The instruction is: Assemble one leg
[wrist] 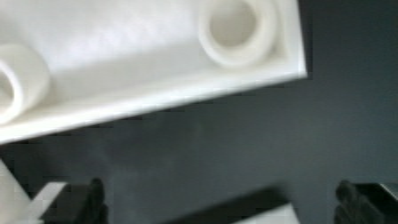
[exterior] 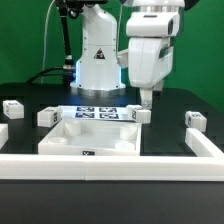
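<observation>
My gripper (exterior: 147, 99) hangs above the table just past the far right corner of the large white tray-like part (exterior: 70, 146). A small white leg (exterior: 143, 115) lies right below it, beside that corner. Other legs lie at the exterior view's left (exterior: 47, 116), far left (exterior: 12, 108) and right (exterior: 196, 119). In the wrist view my gripper (wrist: 222, 192) is open and empty. Its dark fingers (wrist: 75, 200) stand wide apart over dark table. The tray-like part's corner with two round bosses (wrist: 169, 62) lies beyond them. A blurred pale shape (wrist: 276, 214) shows between the fingers.
The marker board (exterior: 100, 112) lies behind the tray-like part, in front of the arm's base (exterior: 97, 62). A long white rail (exterior: 110, 162) runs along the table's front, with a white side piece (exterior: 204, 146) at the exterior view's right.
</observation>
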Robot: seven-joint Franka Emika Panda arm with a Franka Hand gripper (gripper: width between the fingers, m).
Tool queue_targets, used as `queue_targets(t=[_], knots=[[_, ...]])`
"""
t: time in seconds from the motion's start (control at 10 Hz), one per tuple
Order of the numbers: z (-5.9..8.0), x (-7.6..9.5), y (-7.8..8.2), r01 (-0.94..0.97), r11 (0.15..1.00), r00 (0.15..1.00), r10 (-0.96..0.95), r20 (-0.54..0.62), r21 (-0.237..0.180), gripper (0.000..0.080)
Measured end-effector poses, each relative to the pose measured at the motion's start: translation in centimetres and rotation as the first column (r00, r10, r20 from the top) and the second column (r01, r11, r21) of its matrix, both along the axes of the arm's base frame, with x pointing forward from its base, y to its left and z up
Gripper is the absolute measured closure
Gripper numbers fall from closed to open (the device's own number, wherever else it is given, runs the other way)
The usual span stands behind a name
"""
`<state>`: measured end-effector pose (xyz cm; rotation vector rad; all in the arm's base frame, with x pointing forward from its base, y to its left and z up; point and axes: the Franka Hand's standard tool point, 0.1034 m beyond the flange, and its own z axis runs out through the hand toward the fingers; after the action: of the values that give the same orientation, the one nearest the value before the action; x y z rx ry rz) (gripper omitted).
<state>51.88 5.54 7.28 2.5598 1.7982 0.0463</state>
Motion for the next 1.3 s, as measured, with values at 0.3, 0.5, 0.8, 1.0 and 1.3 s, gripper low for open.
queue_targets(t=[0.3, 0.5, 0.8, 1.0, 1.3], knots=[[-0.2, -0.2, -2.1, 0.02, 1.0, 1.0, -0.02, -0.012, -0.012, 0.015], [-0.5, -0.2, -2.3, -0.015, 1.0, 1.0, 0.015, -0.003, -0.011, 0.015], [-3.4, -2.9, -5.3, -0.099, 0.995, 0.995, 0.099, 0.004, -0.007, 0.015], [-4.7, -3.6, -6.0, -0.086, 0.996, 0.996, 0.086, -0.003, -0.001, 0.015], [-6.3, -4.4, -6.0, -0.071, 0.997, 0.997, 0.071, -0.028, 0.006, 0.015]])
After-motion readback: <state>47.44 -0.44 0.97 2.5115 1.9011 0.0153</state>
